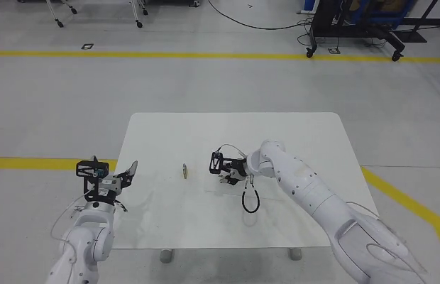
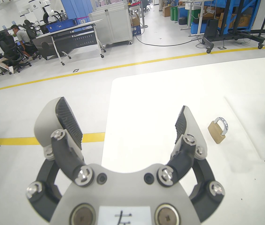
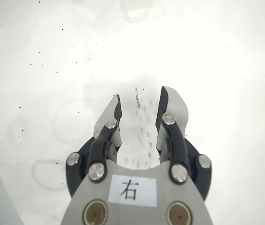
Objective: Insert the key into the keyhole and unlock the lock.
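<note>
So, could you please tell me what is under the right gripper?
The key on the white table, between the right gripper's open fingers, touching neither. The gripper's body covers the table further back.

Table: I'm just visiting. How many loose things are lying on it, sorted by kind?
padlock: 1
key: 1
Total: 2

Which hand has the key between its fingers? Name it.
The right hand: the key lies in the gap between its open fingers, touching neither. The left hand is open with nothing between its fingers.
</note>
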You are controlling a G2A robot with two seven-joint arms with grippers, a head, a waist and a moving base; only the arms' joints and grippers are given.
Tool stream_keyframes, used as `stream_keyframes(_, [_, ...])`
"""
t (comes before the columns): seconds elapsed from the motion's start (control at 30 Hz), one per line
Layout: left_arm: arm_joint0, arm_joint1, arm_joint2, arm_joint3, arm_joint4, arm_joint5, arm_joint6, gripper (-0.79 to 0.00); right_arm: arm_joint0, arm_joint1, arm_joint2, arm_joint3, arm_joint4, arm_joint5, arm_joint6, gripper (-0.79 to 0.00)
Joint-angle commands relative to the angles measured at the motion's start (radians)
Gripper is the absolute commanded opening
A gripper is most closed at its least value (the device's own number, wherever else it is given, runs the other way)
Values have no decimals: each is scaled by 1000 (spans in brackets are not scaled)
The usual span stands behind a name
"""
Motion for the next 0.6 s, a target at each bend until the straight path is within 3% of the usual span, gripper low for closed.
stream_keyframes(0.0, [0, 0, 0, 0, 0, 0, 0, 0, 8, -8, -13, 13, 0, -5, -3, -560])
stream_keyframes(0.03, [0, 0, 0, 0, 0, 0, 0, 0, 11, -12, -19, 20, -1, -5, -6, -576])
stream_keyframes(0.13, [0, 0, 0, 0, 0, 0, 0, 0, 19, -22, -32, 35, -8, -1, -24, -785])
stream_keyframes(0.37, [0, 0, 0, 0, 0, 0, 0, 0, 25, -25, -35, 52, -43, -5, -104, -785])
stream_keyframes(0.57, [0, 0, 0, 0, 0, 0, 0, 0, 4, 0, -9, 15, -116, -16, -226, -785])
